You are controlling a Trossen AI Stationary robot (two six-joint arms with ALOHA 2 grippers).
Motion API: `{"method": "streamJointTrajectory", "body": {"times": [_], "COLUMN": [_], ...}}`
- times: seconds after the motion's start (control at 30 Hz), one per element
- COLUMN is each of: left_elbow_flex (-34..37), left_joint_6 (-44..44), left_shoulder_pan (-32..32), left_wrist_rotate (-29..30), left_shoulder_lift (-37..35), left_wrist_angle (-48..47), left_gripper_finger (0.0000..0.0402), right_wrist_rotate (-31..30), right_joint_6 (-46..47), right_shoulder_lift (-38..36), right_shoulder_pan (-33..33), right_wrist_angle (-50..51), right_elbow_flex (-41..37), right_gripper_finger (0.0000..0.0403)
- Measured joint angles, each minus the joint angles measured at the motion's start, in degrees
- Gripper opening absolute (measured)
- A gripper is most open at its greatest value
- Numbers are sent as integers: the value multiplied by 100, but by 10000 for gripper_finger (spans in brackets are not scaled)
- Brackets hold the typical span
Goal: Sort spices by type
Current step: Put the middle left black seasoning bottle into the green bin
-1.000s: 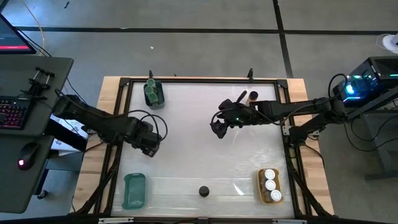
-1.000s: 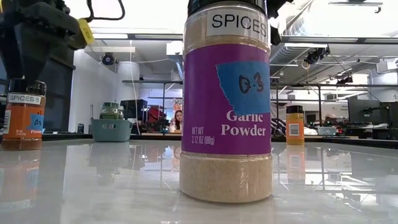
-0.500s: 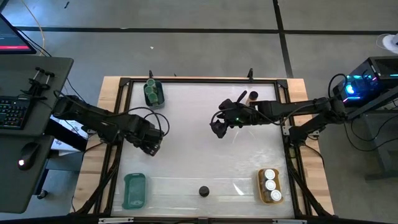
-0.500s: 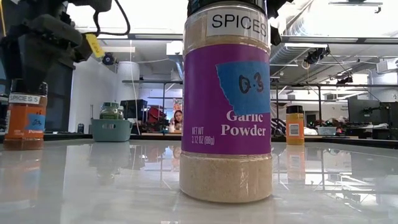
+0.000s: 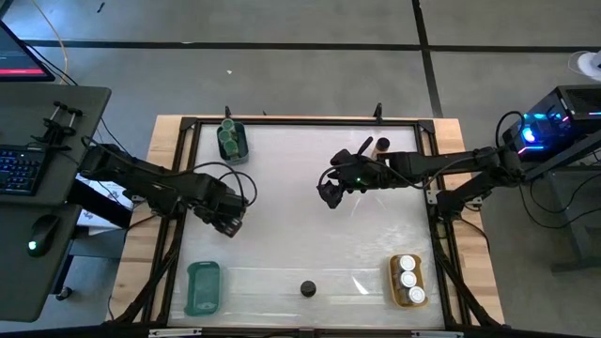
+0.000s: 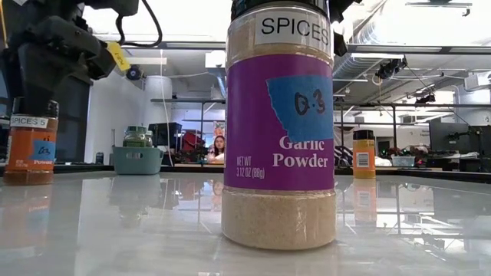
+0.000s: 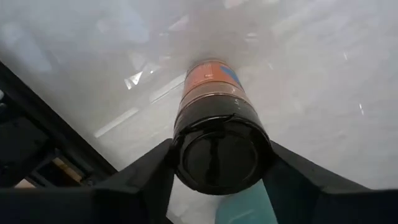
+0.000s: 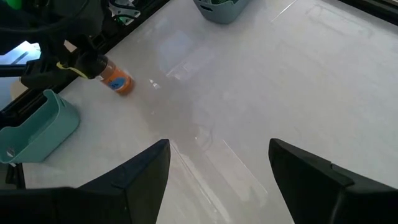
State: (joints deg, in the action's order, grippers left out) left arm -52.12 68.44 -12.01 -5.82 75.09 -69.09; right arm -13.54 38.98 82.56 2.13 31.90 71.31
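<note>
My left gripper (image 5: 228,220) is shut on an orange spice jar with a black lid (image 6: 31,146), at the table's left-middle. The same jar (image 8: 116,81) shows in the right wrist view. My right gripper (image 5: 328,195) hangs open over the bare table middle, touching nothing. A garlic powder jar with a black lid (image 5: 307,288) stands on its base at the near edge. Another dark-lidded orange jar (image 5: 382,145) stands at the far edge. Green-lidded jars sit in a teal tray (image 5: 232,141). White-lidded jars sit in an orange tray (image 5: 408,280). My left gripper pinches the orange jar by its black lid (image 7: 221,149), one finger (image 7: 149,177) on each side of it. The fingers come from above, pointing down. The jar stands upright below them; whether its base rests on the table, I cannot tell.
A second teal tray (image 5: 203,287) with nothing in it sits at the near left corner, just near of the left gripper. A dark frame runs around the table top (image 5: 282,178). Bare white surface lies between the two grippers.
My left gripper has come down a little over the orange jar and shifted slightly toward the table's right. The jar's label has turned a little.
</note>
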Motion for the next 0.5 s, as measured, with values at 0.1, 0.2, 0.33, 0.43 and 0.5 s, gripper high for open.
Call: {"method": "streamJointTrajectory", "body": {"times": [0.1,0.2,0.33,0.43,0.5], "left_elbow_flex": [-9,-9,-316,-669,-825], "left_joint_6": [-73,-215,-577,-848,-1026], "left_shoulder_pan": [6,69,321,575,746], "left_wrist_rotate": [-72,-123,72,386,435], "left_shoulder_lift": [-4,-75,-315,-627,-870], "left_wrist_angle": [41,388,954,1625,2195], "left_gripper_finger": [157,157,157,157,157], "right_wrist_rotate": [0,0,2,-2,-40], "right_joint_6": [2,2,-28,-34,-36], "right_shoulder_lift": [0,0,-154,-484,-774], "right_shoulder_pan": [0,0,0,-34,-69], "right_wrist_angle": [0,1,12,2,-8], "right_elbow_flex": [0,0,8,61,68], "right_gripper_finger": [268,268,268,268,268]}}
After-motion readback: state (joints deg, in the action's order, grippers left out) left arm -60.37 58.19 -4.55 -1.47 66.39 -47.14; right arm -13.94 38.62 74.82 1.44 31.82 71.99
